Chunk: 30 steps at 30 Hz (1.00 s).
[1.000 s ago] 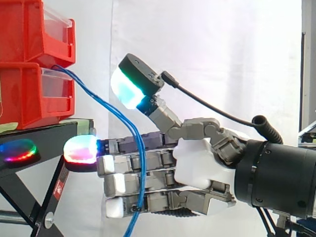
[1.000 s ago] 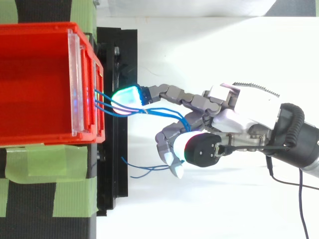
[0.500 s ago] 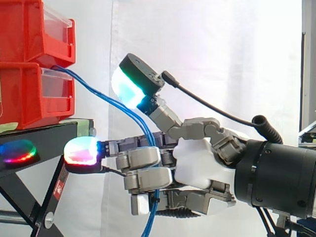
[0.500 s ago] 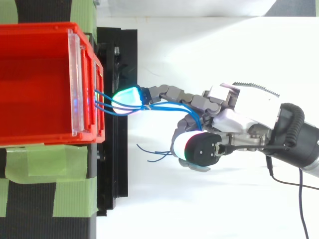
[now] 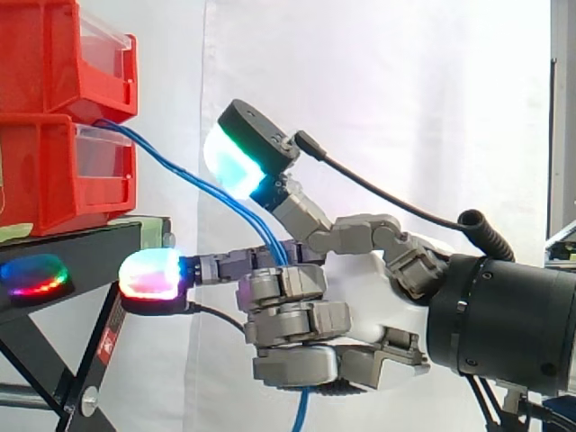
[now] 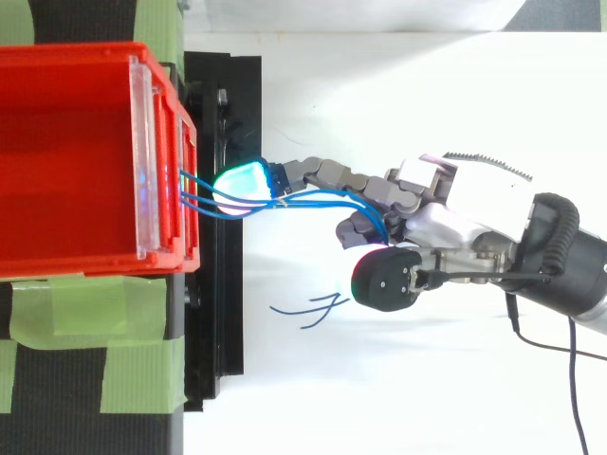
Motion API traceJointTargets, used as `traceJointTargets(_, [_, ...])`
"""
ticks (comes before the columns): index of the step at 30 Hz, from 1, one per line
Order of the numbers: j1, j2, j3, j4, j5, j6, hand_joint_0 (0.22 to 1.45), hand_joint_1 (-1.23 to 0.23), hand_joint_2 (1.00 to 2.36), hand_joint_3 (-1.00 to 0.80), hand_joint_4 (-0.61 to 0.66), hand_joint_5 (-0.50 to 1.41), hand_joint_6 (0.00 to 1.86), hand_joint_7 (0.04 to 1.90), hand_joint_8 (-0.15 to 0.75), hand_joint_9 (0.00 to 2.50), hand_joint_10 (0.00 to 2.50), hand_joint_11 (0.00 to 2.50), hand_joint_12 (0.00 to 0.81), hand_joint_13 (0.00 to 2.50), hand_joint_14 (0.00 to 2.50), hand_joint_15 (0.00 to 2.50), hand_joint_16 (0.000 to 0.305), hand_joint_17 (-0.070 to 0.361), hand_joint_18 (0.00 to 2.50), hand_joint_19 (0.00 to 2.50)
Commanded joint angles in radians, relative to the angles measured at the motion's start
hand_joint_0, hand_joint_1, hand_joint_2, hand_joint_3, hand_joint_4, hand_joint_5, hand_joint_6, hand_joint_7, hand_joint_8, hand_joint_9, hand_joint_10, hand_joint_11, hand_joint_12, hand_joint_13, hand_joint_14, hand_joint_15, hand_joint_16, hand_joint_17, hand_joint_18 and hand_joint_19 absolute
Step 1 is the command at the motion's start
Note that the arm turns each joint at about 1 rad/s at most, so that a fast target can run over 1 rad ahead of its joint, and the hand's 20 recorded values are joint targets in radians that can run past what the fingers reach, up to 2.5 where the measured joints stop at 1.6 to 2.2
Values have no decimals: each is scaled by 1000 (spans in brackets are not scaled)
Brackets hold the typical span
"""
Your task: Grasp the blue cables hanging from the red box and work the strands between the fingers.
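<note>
Closed the hand (image 5: 369, 310) on the blue cables (image 5: 202, 187) before the white curtain (image 5: 405, 81), the lower fingers (image 5: 292, 319) curled fully into the palm round the strands. Had held those same fingers straight a second earlier, the cables merely draped across them, and half bent half a second earlier. Kept one finger straight out throughout, its glowing pad (image 5: 151, 274) just beside the edge of the black stand (image 5: 81, 243), and kept the thumb raised, its green-lit pad (image 5: 229, 160) above the strands. Drew the cables tauter than before: strung from the front of the red box (image 6: 163, 114) in a slanting line down to the hand, under the thumb's pad in the side view and close by the straight finger's pad in the top view. Dragged the loose ends (image 6: 305, 309) away from the stand since a second ago, as seen from above; left them hanging free below the curled fingers. Left box and stand where they were.
</note>
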<state>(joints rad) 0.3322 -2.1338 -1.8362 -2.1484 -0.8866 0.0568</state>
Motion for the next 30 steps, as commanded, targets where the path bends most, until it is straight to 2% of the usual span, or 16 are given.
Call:
traceJointTargets(1, [-1,0,0,2,0,0,790,-540,1000,-1000,336,-51,8,737,417,748,2472,1799,479,1022,2321,1443,57,128,1693,1827])
traceJointTargets(2, [-1,0,0,2,0,0,789,-541,1000,-1000,338,-48,8,735,414,748,2500,1796,476,1022,2331,1426,57,127,1697,1844])
traceJointTargets(3, [-1,0,0,2,0,0,791,-543,1000,-1000,348,-25,8,742,415,780,2500,1891,478,1026,2500,1441,60,134,1759,1873])
traceJointTargets(4, [-1,0,0,2,0,0,794,-544,1000,-1000,357,-5,8,741,420,820,2500,1997,484,1072,2500,1492,63,142,1789,1876])
traceJointTargets(5, [-1,0,0,2,0,0,795,-544,1000,-1000,362,1,8,744,420,822,2500,2010,505,1096,2500,1514,65,147,1787,1804])
traceJointTargets(7, [-1,0,0,2,0,0,797,-546,1000,-1000,367,41,9,753,436,868,2500,2232,527,1145,2500,1585,71,159,1762,1648])
traceJointTargets(9, [-2,0,0,2,0,0,798,-546,1000,-1000,371,61,10,757,446,902,2500,2322,559,1200,2500,1614,78,174,1786,1513])
traceJointTargets(10, [-2,0,0,2,0,0,796,-546,1000,-1000,380,85,9,755,467,978,2500,2476,606,1341,2500,1687,80,181,1809,1370])
traceJointTargets(12, [-2,0,0,4,0,0,795,-547,1000,-1000,389,117,9,760,490,1071,2500,2500,637,1452,2500,1718,82,184,1890,1205])
traceJointTargets(13, [-2,0,0,4,0,0,796,-545,1000,-1000,393,139,9,763,507,1149,2500,2500,669,1553,2500,1725,242,181,1935,1134])
traceJointTargets(17, [-2,0,0,4,0,0,794,-543,1000,-999,402,179,9,760,541,1324,2500,2500,693,1724,2500,1741,232,174,2092,963])
traceJointTargets(19, [-2,0,0,5,0,0,789,-541,1000,-997,417,225,10,768,547,1489,2500,2500,702,1863,2500,1720,231,173,2268,833])
traceJointTargets(26, [-2,0,8,7,0,-3,780,-542,1000,-1000,417,232,10,787,544,1580,2500,2500,709,1929,2500,1722,240,180,2379,774])
traceJointTargets(30, [-2,0,8,7,2,-11,778,-550,1000,-1000,417,231,13,897,535,1588,2500,2500,702,1933,2500,1723,238,178,2384,775])
